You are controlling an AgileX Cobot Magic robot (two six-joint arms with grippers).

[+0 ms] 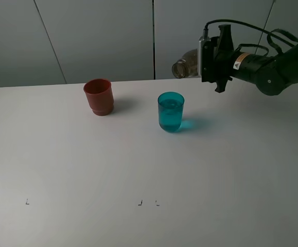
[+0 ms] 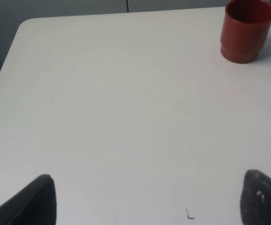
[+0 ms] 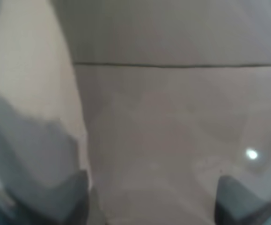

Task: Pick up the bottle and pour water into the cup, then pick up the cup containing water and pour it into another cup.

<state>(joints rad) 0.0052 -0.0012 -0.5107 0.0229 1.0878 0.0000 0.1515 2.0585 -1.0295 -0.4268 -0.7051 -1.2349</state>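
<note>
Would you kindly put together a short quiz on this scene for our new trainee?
1. True or false: the bottle stands upright and untouched.
2. Which one visibly holds water: A, the red cup, or B, the teal cup?
3. Fill in: the left gripper is ___.
Key: 1 false, the right gripper holds it on its side in the air; 2 B; 3 open.
</note>
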